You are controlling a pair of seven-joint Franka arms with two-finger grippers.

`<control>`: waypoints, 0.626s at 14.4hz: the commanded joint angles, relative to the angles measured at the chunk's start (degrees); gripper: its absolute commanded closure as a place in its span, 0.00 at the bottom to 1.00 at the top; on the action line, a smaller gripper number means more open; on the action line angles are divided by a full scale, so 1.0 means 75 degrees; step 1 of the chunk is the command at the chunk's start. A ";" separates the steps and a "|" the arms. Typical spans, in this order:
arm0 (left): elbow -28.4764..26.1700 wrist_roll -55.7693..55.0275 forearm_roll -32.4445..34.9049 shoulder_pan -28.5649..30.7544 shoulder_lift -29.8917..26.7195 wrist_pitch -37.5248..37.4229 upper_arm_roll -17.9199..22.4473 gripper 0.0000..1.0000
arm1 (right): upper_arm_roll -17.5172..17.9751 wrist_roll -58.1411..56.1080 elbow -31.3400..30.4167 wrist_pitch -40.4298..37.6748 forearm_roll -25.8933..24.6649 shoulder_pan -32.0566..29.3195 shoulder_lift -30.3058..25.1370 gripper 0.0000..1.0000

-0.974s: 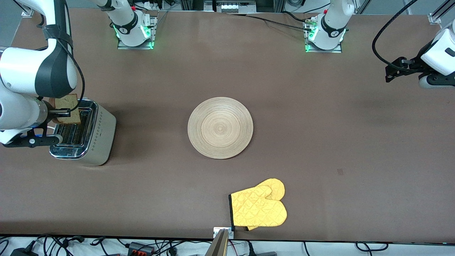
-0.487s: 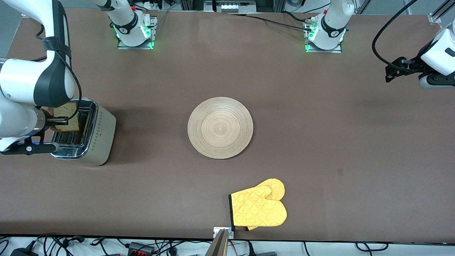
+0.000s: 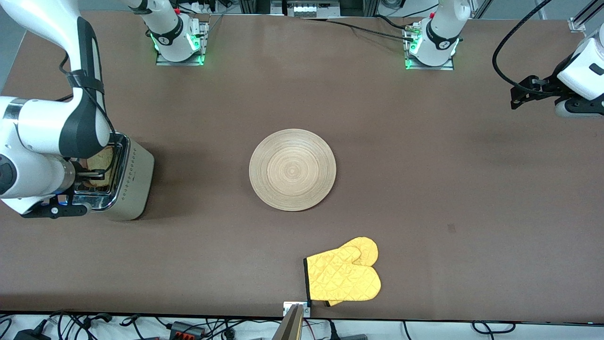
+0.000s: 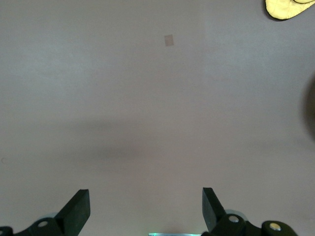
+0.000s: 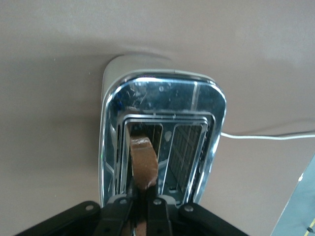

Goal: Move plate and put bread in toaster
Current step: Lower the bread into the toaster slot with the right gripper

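Right gripper (image 5: 142, 209) clamped, pointing down; left gripper (image 4: 146, 212) spread, waiting.

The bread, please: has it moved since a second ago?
Yes. The bread, held by the right gripper, has sunk lower into the toaster slot.

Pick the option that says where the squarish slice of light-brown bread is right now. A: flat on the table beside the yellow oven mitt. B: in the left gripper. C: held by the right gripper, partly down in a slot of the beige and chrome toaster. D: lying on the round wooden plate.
C: the right wrist view shows the right gripper shut on the bread, whose lower end sits inside a slot of the toaster.
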 commanded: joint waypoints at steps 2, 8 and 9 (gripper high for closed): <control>0.0055 -0.0105 -0.0008 -0.0038 -0.0013 -0.0022 -0.0009 0.00 | 0.0021 0.0122 0.0218 0.0088 0.0139 -0.0061 0.0189 0.95; 0.0055 -0.0105 -0.0008 -0.0038 -0.0013 -0.0022 -0.0009 0.00 | 0.0021 0.0017 0.0253 -0.0017 0.1251 0.0032 -0.0664 0.00; 0.0055 -0.0117 -0.0020 -0.0038 -0.0013 -0.0010 -0.0009 0.00 | 0.0021 0.0017 0.0276 -0.0087 0.1380 0.0044 -0.0829 0.00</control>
